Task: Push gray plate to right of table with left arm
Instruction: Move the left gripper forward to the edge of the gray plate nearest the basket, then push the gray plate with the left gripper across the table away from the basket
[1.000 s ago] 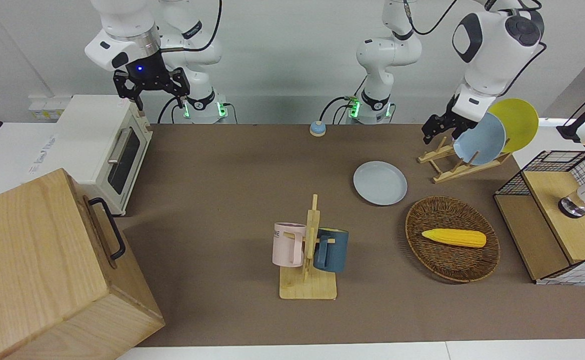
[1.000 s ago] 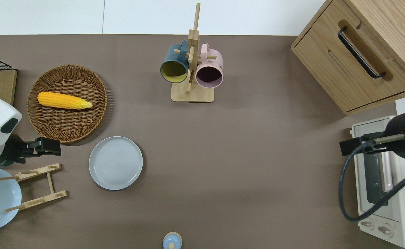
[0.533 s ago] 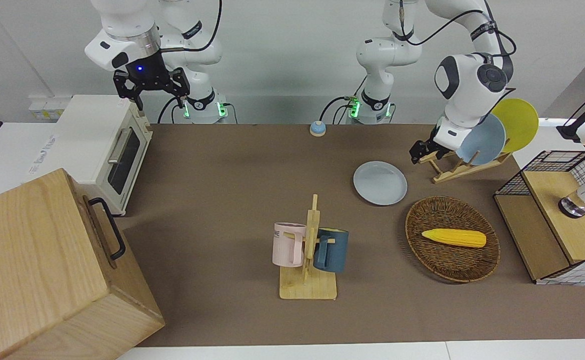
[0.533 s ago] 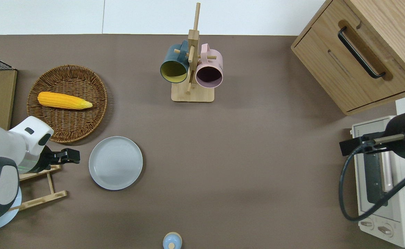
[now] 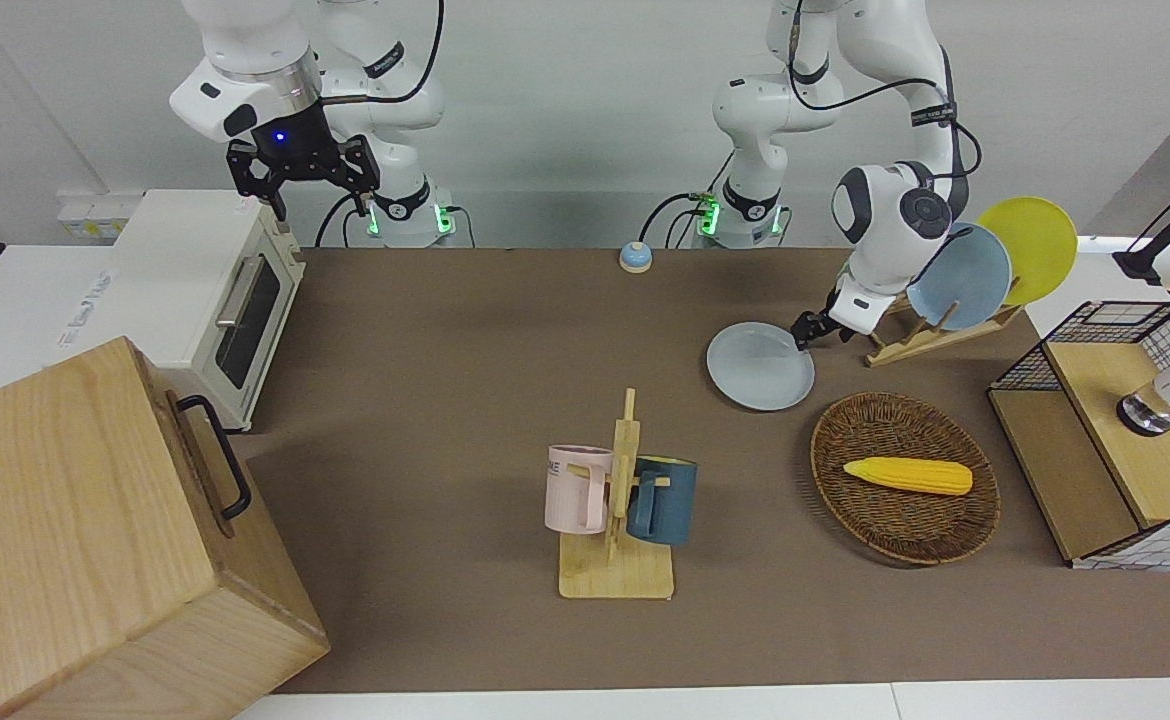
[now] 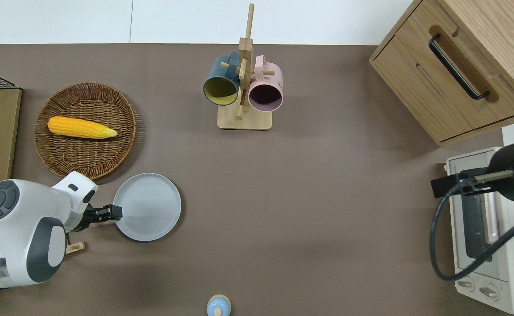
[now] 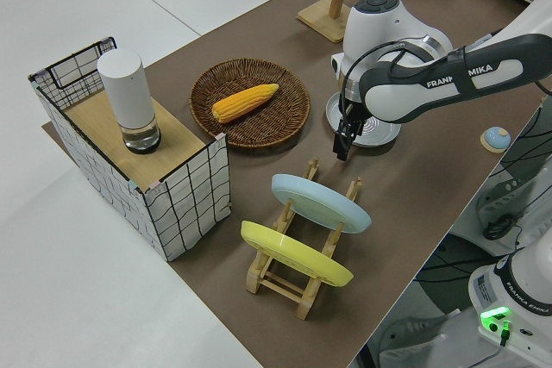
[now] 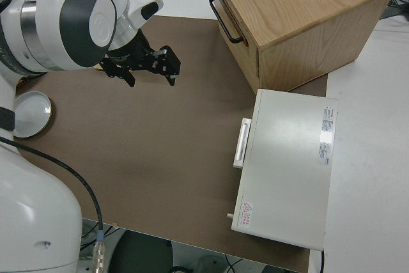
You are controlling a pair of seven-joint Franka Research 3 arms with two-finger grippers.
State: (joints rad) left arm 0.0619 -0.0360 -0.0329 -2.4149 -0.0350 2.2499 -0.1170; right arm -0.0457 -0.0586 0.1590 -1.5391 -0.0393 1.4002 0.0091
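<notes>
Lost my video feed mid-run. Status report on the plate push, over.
Left gripper low at the gray plate rim, on the left arm's side. Right arm parked, gripper open. Plate flat on the table; the stretch toward the right arm's end shows bare.

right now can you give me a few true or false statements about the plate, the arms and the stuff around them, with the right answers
1. The left gripper is at the rim of the gray plate, on the side toward the left arm's end of the table. True.
2. The gray plate stands in the wooden plate rack. False: it lies flat on the table; the rack holds a blue plate and a yellow plate.
3. The corn cob lies in the wicker basket. True.
4. The right gripper is pushing the plate. False: the right arm is parked.
5. Both mugs sit on the table. False: the pink mug and dark blue mug hang on the mug stand.
</notes>
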